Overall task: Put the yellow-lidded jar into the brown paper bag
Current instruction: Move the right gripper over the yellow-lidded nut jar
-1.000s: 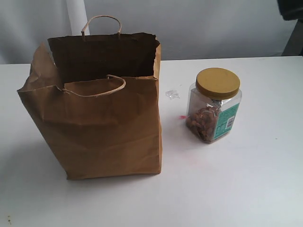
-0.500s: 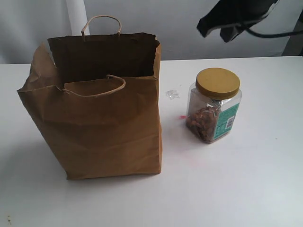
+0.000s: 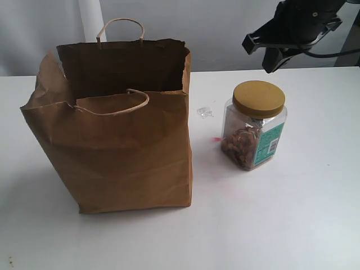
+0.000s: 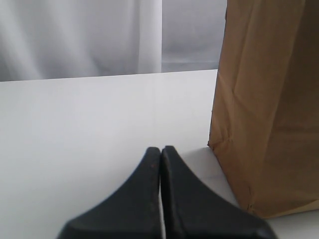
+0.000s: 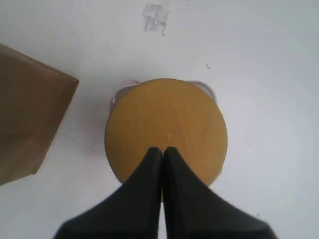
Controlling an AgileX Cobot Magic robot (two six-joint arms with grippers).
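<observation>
We look straight down on the jar [image 5: 167, 119]; its round yellow top fills the middle, with a sliver of clear wall showing at the edge. Our gripper [image 5: 162, 149] has its two black fingers pressed together, tips over that top. A corner of the bag [image 5: 27, 109] stands near the jar, not touching it. A small clear scrap [image 5: 155, 17] lies on the white table [image 5: 269, 74].

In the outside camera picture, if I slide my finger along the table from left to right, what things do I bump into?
brown paper bag → small clear scrap → yellow-lidded jar
</observation>
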